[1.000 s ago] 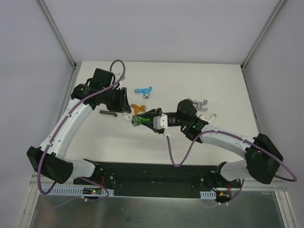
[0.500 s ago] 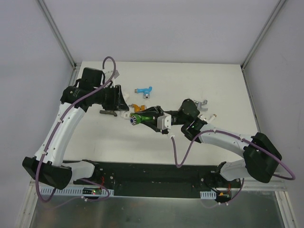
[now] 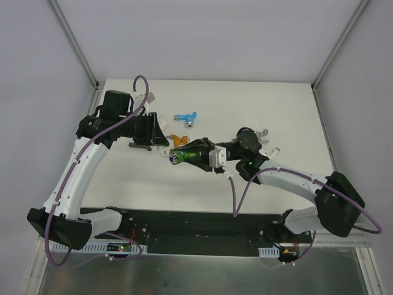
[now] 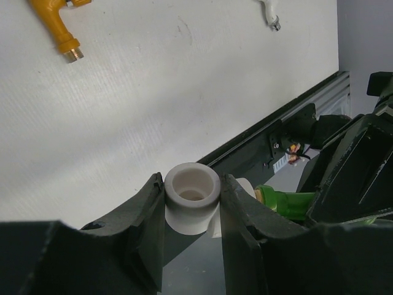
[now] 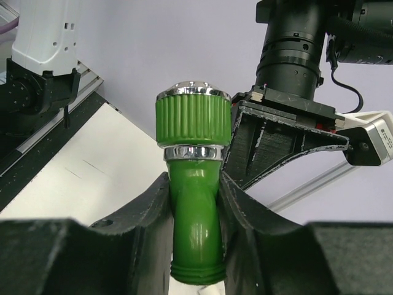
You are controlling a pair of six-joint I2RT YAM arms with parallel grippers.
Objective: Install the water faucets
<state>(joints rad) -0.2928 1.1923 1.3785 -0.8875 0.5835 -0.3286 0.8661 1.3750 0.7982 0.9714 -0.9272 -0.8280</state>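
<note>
Left gripper (image 4: 192,184) grasps the white fitting (image 4: 192,206), right gripper (image 5: 193,192) the green faucet (image 5: 193,123): align them squarely before twisting

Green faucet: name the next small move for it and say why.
Probably ease the green faucet a little toward the white fitting, keeping the two in line. The right jaws are shut on the faucet and the left jaws on the fitting. In the left wrist view the faucet's threaded end lies close beside the fitting, but whether they touch cannot be told.
</note>
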